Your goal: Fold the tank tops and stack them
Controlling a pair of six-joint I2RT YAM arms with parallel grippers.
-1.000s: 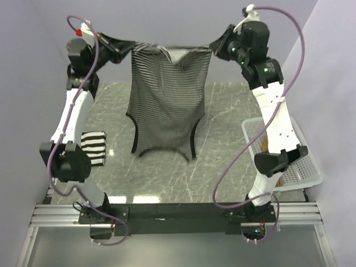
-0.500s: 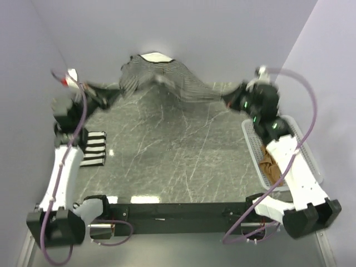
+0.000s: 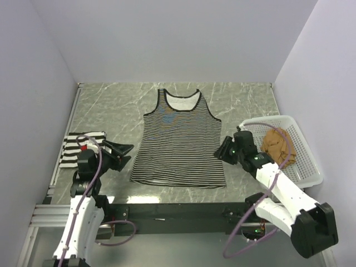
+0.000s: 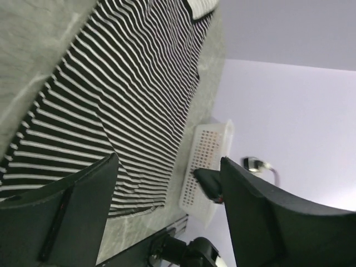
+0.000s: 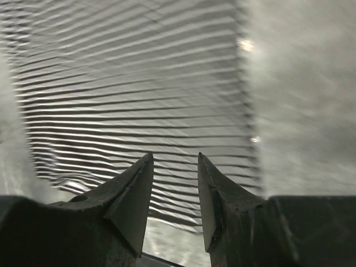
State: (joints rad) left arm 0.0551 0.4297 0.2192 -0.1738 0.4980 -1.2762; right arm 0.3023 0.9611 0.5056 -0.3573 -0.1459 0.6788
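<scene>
The thin-striped tank top (image 3: 179, 146) with black trim lies spread flat on the middle of the table, neck toward the far wall. My left gripper (image 3: 127, 154) is open just off its near-left hem, holding nothing; the left wrist view has the open gripper (image 4: 168, 161) with the striped top (image 4: 122, 83) beyond. My right gripper (image 3: 222, 149) is open beside the top's right edge, and in its wrist view the empty gripper (image 5: 174, 157) hovers over the striped cloth (image 5: 139, 83). A folded bold-striped tank top (image 3: 82, 148) lies at the left. The tan top (image 3: 280, 143) sits in the basket.
A white mesh basket (image 3: 308, 167) stands at the table's right edge, also seen as the basket (image 4: 208, 156) in the left wrist view. The marble table (image 3: 111, 105) is walled on three sides. The black rail (image 3: 178, 211) runs along the near edge.
Both grippers held the thin-striped top up by its hem corners, swung it down and let go. It now lies flat, and both arms have dropped low near the front.
</scene>
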